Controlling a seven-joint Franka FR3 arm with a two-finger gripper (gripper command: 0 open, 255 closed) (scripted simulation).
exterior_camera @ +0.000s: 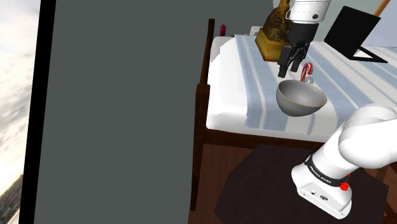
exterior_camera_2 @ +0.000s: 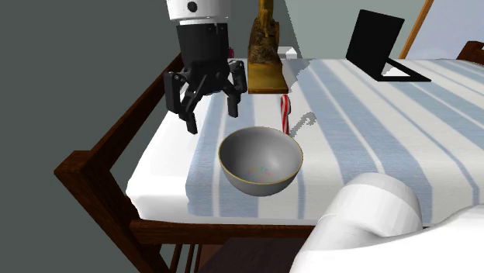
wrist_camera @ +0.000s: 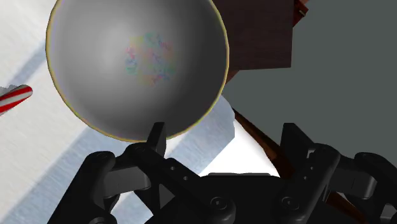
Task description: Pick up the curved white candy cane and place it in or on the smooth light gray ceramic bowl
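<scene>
A grey bowl (exterior_camera: 301, 98) (exterior_camera_2: 260, 159) with a thin yellowish rim rests on the striped bed cover, its inside bare. Just behind it, a red-and-white striped candy cane (exterior_camera: 306, 71) (exterior_camera_2: 285, 115) stands with its hook at the top. My black gripper (exterior_camera: 290, 67) (exterior_camera_2: 211, 116) hangs open above the cover, beside the bowl on the side toward the bed's wooden corner, holding nothing. In the wrist view the gripper (wrist_camera: 224, 137) has its fingers spread over the bowl's rim (wrist_camera: 191, 121), and the candy cane (wrist_camera: 14, 98) lies to the left of the bowl.
The bed has a dark wooden frame (exterior_camera_2: 101, 155) and a white mattress edge (exterior_camera: 254, 121). A brown figure on a block (exterior_camera: 275, 28) (exterior_camera_2: 265, 46) and an open black laptop-like thing (exterior_camera: 351, 32) (exterior_camera_2: 375, 43) stand farther back. A grey wall (exterior_camera: 121, 108) runs beside the bed.
</scene>
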